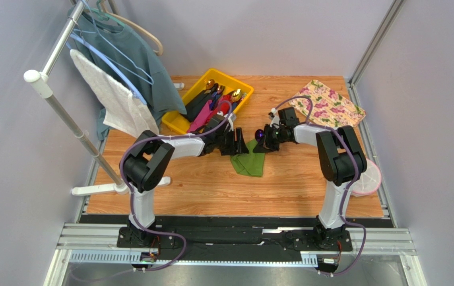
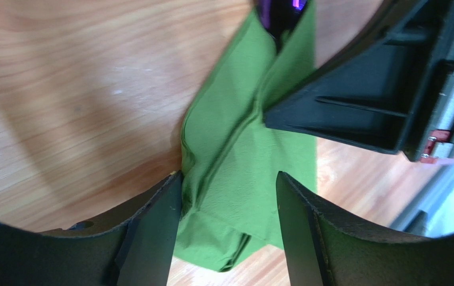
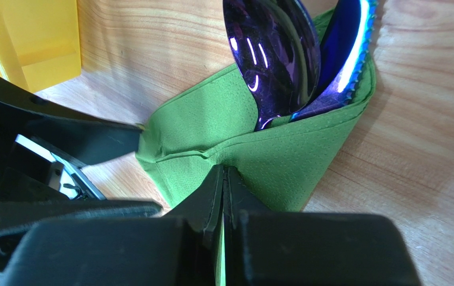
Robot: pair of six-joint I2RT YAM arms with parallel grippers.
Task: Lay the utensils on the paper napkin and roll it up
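The green paper napkin (image 1: 248, 164) lies folded around utensils at the table's middle. A dark iridescent spoon head (image 3: 277, 53) and a blue serrated knife blade (image 3: 343, 53) stick out of its top fold. My right gripper (image 3: 224, 173) is shut, pinching a fold of the napkin (image 3: 283, 155); it sits at the napkin's upper right end (image 1: 265, 142). My left gripper (image 2: 229, 179) is open, its fingers straddling the napkin (image 2: 253, 155) without closing on it; it is at the napkin's upper left (image 1: 241, 143). More utensils (image 1: 214, 98) lie in the yellow tray (image 1: 183, 122).
A clothes rack (image 1: 62, 113) with a teal shirt (image 1: 140, 65) and a white towel (image 1: 113, 98) stands at the left. The floral mat (image 1: 328, 104) lies at the back right. A pink-and-white round object (image 1: 370, 179) sits at the right edge.
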